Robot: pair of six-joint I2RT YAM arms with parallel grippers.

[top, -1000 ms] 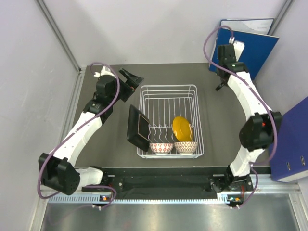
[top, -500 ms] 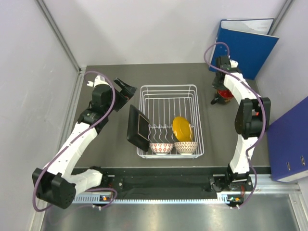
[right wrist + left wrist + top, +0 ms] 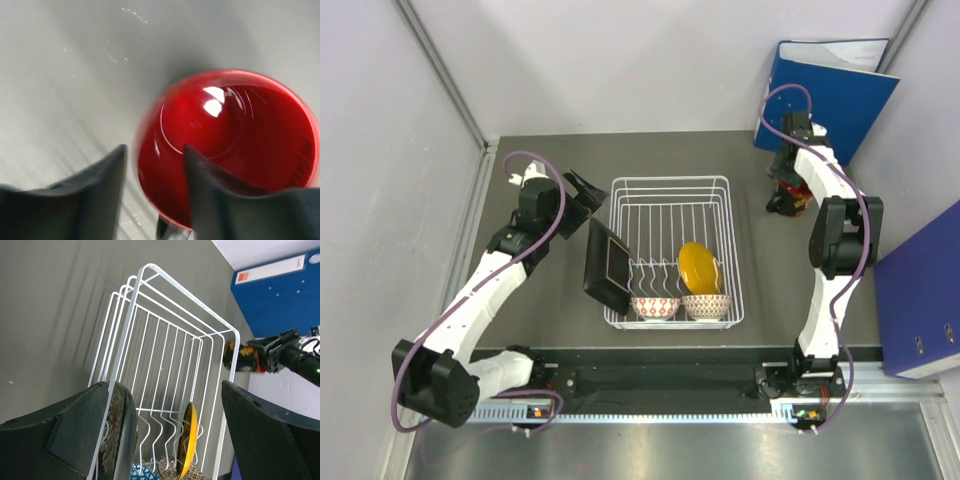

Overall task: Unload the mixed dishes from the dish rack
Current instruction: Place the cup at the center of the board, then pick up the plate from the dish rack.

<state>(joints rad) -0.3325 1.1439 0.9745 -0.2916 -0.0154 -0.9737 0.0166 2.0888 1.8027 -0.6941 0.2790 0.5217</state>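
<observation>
The white wire dish rack [image 3: 669, 181] stands mid-table. In it are a yellow plate [image 3: 698, 267] and two patterned bowls [image 3: 655, 306] [image 3: 706, 305]; a black square floral plate [image 3: 606, 264] leans at its left side. To the right of the rack, a red mug [image 3: 788, 190] rests on the table. My right gripper [image 3: 155, 150] is open and straddles the wall of the mug [image 3: 235, 150], one finger inside and one outside with a gap. My left gripper [image 3: 166, 390] hangs wide open and empty by the rack's [image 3: 170, 295] far left corner.
A blue binder [image 3: 830, 80] stands at the back right, just behind the right gripper. A second blue binder [image 3: 920, 300] lies along the right edge. Grey walls close in the table on the left and at the back.
The right gripper has lowered the red mug to the table right of the rack and its jaws have parted from the mug's wall. The left gripper moved a little down and sideways.
</observation>
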